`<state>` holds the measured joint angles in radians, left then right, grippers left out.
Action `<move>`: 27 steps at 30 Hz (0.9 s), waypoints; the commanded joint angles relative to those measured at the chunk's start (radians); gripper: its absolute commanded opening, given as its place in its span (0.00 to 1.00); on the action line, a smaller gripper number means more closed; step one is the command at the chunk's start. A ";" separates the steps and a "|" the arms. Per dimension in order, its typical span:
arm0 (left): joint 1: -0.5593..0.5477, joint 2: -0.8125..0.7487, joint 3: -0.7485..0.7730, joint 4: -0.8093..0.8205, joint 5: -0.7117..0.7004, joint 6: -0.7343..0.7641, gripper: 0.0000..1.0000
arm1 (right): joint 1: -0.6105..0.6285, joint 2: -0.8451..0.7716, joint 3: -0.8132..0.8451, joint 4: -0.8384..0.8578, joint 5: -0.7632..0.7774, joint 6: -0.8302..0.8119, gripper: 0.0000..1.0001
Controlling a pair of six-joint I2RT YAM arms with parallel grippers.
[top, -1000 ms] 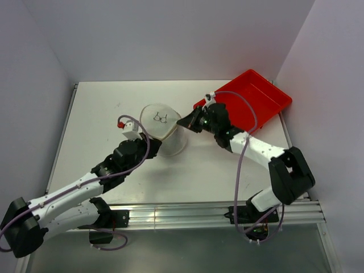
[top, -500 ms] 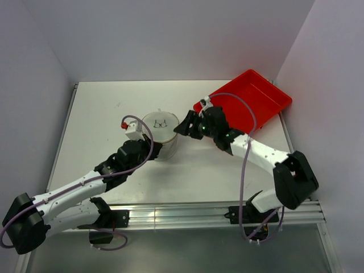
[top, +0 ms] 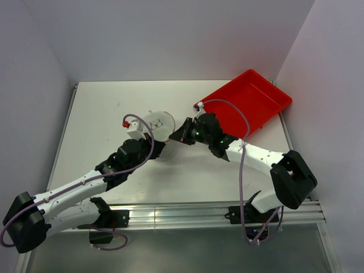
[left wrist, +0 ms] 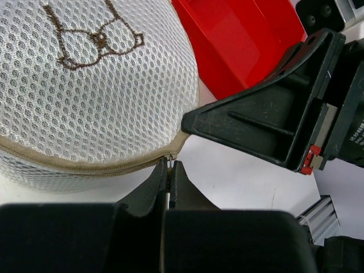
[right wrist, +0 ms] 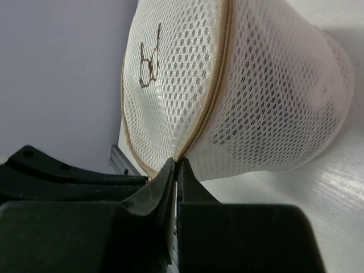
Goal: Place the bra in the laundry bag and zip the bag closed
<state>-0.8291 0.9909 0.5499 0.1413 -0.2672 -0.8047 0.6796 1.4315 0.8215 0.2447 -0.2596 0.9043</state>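
1. The laundry bag (top: 158, 126) is found upright on the worktop (top: 96, 114), between the left hand (left wrist: 169, 166) and the right hand (right wrist: 176, 166). It lies left of the red tray (top: 250, 99) and apart from it.
2. The left hand is clenched on the end of the zip (left wrist: 102, 169), where a small metal pull appears to be pinched.
3. The right hand is clenched on the bag's rim at the zip line, just beside the left hand.
4. The visible stretch of zip is shut, so closing is judged nearly complete. The contents cannot be made out through the mesh.
5. Risk: the pull may be lost from the thin pinch if it is drawn at an angle to the track.
6. Risk: the light bag may be dragged or rolled instead of zipped if the rim grip is lost.
7. Risk: the fingers may be knocked together, since the hands are set so close.
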 commanded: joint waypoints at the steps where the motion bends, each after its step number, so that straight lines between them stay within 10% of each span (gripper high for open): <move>1: -0.005 -0.050 0.010 0.004 -0.010 0.019 0.00 | -0.049 0.017 0.062 0.045 0.033 -0.011 0.00; 13: -0.002 -0.158 -0.059 -0.111 -0.135 0.035 0.00 | -0.216 0.239 0.448 -0.221 -0.035 -0.245 0.01; 19: -0.001 -0.071 0.022 0.021 -0.044 0.027 0.00 | -0.158 0.114 0.320 -0.190 0.002 -0.222 0.76; 27: -0.004 -0.003 0.055 0.078 0.008 0.015 0.00 | -0.019 -0.065 0.001 0.045 -0.070 -0.038 0.68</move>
<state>-0.8280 0.9783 0.5617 0.1474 -0.3000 -0.7975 0.6113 1.3861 0.8490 0.1398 -0.2832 0.7898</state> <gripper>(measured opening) 0.028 0.695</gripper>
